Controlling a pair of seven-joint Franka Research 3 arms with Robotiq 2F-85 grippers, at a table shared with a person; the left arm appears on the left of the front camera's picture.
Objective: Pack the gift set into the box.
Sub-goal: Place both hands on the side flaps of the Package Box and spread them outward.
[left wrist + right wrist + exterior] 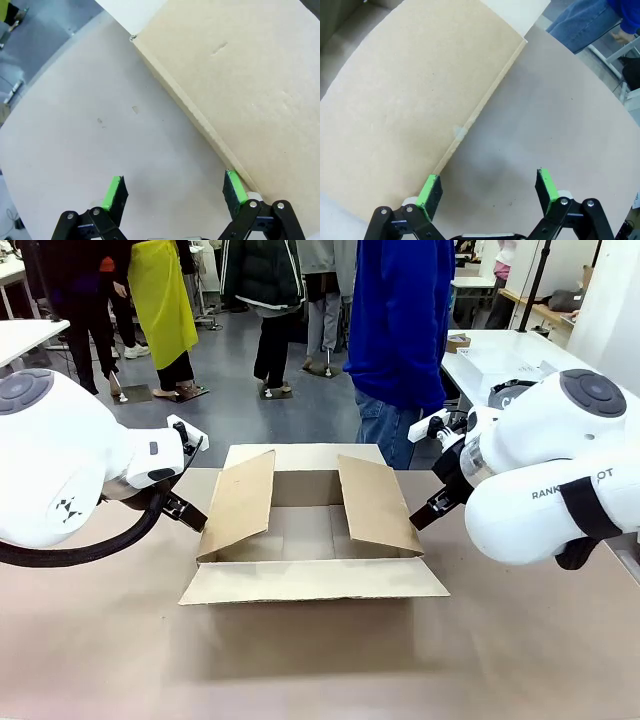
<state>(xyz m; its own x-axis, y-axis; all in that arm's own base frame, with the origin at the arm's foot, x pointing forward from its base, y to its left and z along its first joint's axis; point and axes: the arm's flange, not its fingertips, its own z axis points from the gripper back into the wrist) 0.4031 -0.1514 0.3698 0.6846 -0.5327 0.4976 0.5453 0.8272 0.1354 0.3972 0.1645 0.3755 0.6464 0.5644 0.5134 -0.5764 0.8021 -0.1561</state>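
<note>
At the middle of the pale brown table [300,670] sits the large brown corrugated cardboard carton [300,540], its top open. Its near flap [310,582] sticks outward above the tabletop. The far flap [305,455] leans away toward a person in a blue top and jeans [400,330], who stands at the far edge. The two side flaps slant up over the opening: the left flap [240,502] and the right flap [375,502].

The left gripper [188,510] is low, just beside the outer lower corner of the left flap. In its wrist view the jaws are spread wide over bare tabletop. One green pad [235,187] is right at the flap's edge, though I cannot tell if it touches, and the other pad [114,192] is well clear of the cardboard.

The right gripper [425,512] mirrors it at the outer lower corner of the right flap. Its jaws are also released and wide apart. One green pad [429,190] is at the edge of that flap, and the other pad [546,184] is over the table.
</note>
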